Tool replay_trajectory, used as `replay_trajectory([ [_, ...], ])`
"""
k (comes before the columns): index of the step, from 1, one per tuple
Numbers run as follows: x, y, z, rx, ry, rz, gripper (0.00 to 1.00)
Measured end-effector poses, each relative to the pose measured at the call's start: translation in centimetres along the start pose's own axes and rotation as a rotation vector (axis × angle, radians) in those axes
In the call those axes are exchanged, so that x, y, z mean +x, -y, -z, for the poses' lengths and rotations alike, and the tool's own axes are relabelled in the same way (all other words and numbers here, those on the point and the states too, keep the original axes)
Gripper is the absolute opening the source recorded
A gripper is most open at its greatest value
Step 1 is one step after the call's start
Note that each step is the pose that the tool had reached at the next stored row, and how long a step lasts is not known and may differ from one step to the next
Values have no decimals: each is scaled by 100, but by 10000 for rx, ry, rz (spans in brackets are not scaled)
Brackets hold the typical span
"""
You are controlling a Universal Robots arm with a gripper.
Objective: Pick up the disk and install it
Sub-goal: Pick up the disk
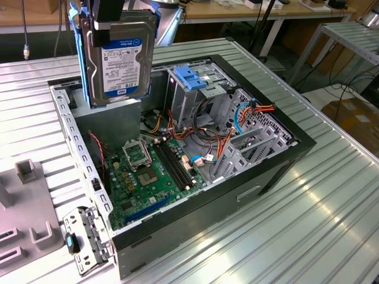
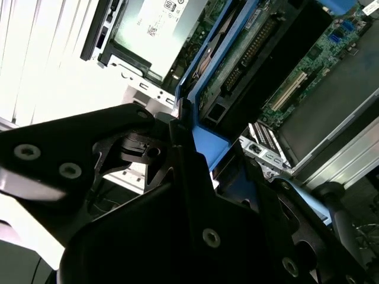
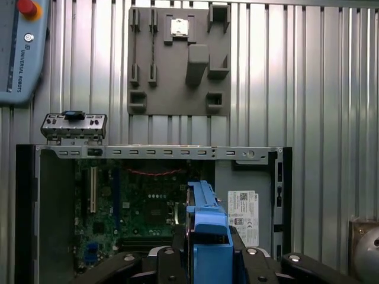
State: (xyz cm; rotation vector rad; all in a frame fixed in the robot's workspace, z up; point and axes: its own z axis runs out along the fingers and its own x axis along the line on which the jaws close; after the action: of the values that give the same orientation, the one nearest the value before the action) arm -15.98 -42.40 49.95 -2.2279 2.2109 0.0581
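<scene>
Exterior view first: we see the disk point(image 1: 118, 56) hanging upright in the air, its white-and-blue label facing the camera and its blue carrier rails point(image 1: 83, 65) running down its sides. The gripper point(image 1: 112, 18) is clamped shut on the disk's upper end, and the disk touches nothing else. It hangs over the far corner of the open computer case point(image 1: 284, 154), on the exterior view's left.

In the first wrist view we look down along the disk point(image 3: 207, 228). The black fingers point(image 3: 177, 251) of the gripper point(image 3: 207, 263) press against the blue carrier from both sides. In the second wrist view one blue rail point(image 2: 204, 133) runs out of the gripper's dark body point(image 2: 177, 219).

Below the disk, inside the case, lie the green motherboard point(image 1: 148, 171) and the grey power-supply box point(image 3: 243, 210) with its white sticker. The metal drive cage point(image 1: 195, 97), topped by a blue latch point(image 1: 190, 77), stands just to the exterior view's right of the disk.

The case rests on a ribbed metal desk point(image 1: 308, 225). Near its left corner a small metal bracket point(image 1: 83, 239) lies beside a grey fixture plate point(image 1: 23, 219).
</scene>
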Motion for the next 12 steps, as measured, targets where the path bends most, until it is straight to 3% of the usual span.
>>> replay_trajectory([
  [2,19,19,0,0,0,0,37],
  [6,51,186,-2,0,-3,0,37],
  [8,52,305,-6,-1,-3,-3,37],
  [12,54,428,-10,0,-2,-6,37],
])
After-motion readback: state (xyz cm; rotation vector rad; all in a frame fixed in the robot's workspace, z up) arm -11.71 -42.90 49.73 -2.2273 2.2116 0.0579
